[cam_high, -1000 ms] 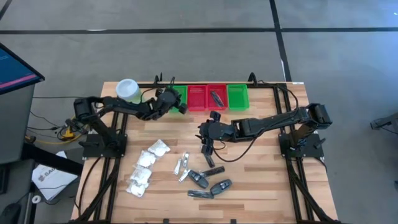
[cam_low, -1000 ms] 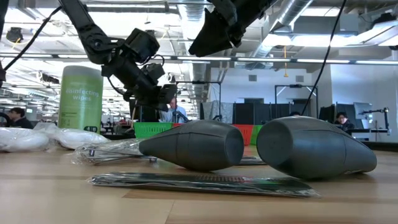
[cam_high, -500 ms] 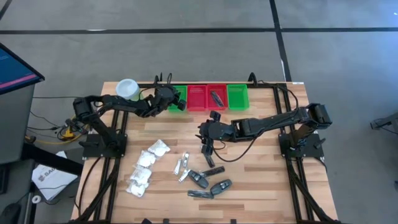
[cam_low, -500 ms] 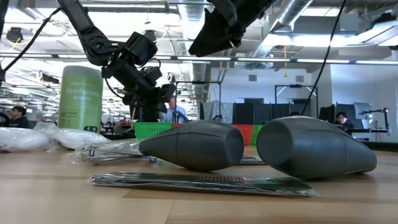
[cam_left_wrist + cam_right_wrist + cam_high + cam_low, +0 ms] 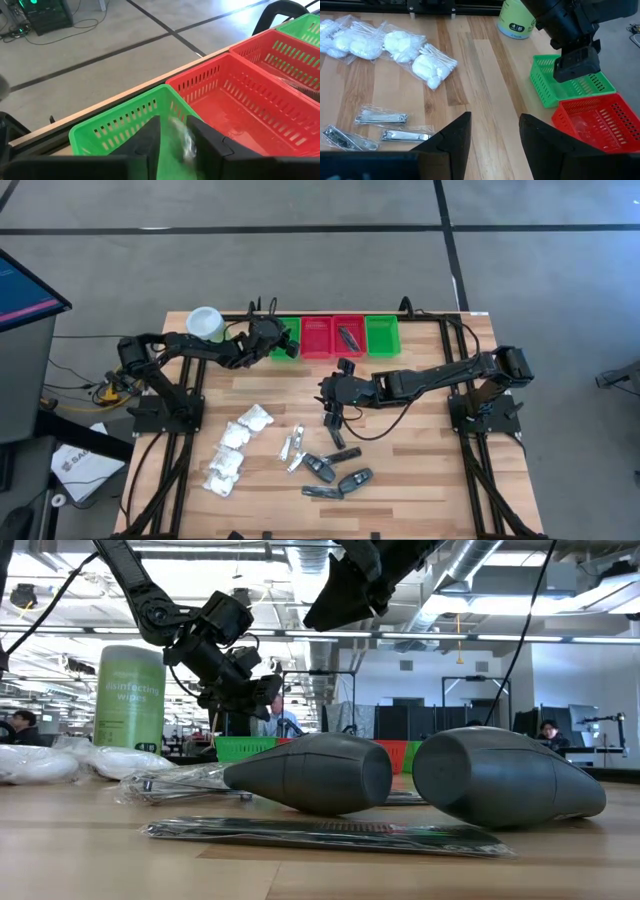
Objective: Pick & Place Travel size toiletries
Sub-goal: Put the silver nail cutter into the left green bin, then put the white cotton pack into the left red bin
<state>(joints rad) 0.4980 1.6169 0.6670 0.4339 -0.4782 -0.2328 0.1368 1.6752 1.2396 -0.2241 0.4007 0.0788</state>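
Note:
My left gripper (image 5: 287, 346) hangs over the left green tray (image 5: 115, 124) at the table's far edge, its fingers parted. Between them a pale packet (image 5: 184, 142) shows only as a blur, above the tray's inside. My right gripper (image 5: 332, 416) hovers open above mid-table with nothing between its fingers (image 5: 495, 130). On the wood in front of it lie white puffy packets (image 5: 427, 62), silver sachets (image 5: 382, 120) and dark oblong pieces (image 5: 335, 470). One dark piece (image 5: 348, 337) lies in a red tray. My left gripper has the blurred pale packet (image 5: 184, 142) between its parted fingers, which slant down over the green tray. Whether the fingers touch the packet, I cannot tell.
A light-green canister with a white lid (image 5: 205, 325) stands at the far left, beside the trays. Two red trays (image 5: 332, 337) and a second green tray (image 5: 381, 335) line the far edge. Bare wood lies between the trays and the loose items.
My left gripper has swung a little toward the table's far edge and left, over the green tray. My right arm has kept still.

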